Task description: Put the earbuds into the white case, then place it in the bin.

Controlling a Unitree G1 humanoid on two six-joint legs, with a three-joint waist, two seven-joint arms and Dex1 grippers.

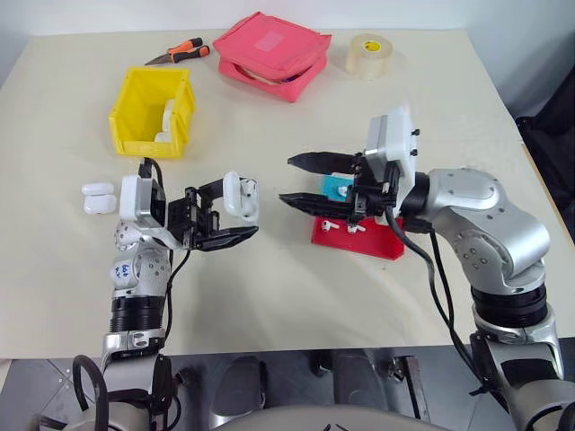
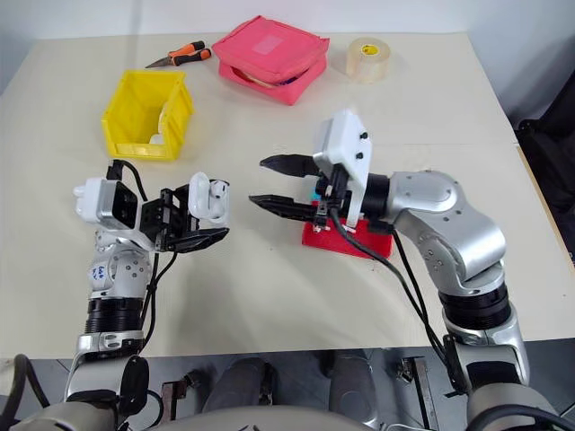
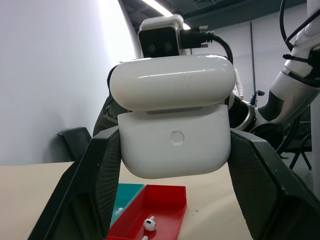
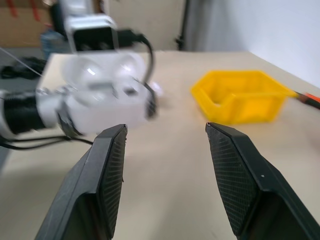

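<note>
My left gripper [image 1: 239, 217] is shut on a white case [image 3: 172, 130], holding it above the table at the left; its lid is wide open. To its right my right gripper [image 1: 288, 180] stands open with nothing between its fingers, pointing at the case from a short way off. Under the right gripper, two small earbuds [image 1: 332, 226] lie on a red tray [image 1: 382, 244]; one earbud [image 3: 149, 223] also shows in the left wrist view. The yellow bin [image 1: 135, 112] stands at the back left with another white case [image 1: 167, 121] inside.
One more white case lies on the table beside the left arm. A blue tray [image 1: 337, 187] sits behind the red one. At the back are a pink-red pouch [image 1: 272, 54], a tape roll [image 1: 368, 56] and orange-handled pliers [image 1: 180, 52].
</note>
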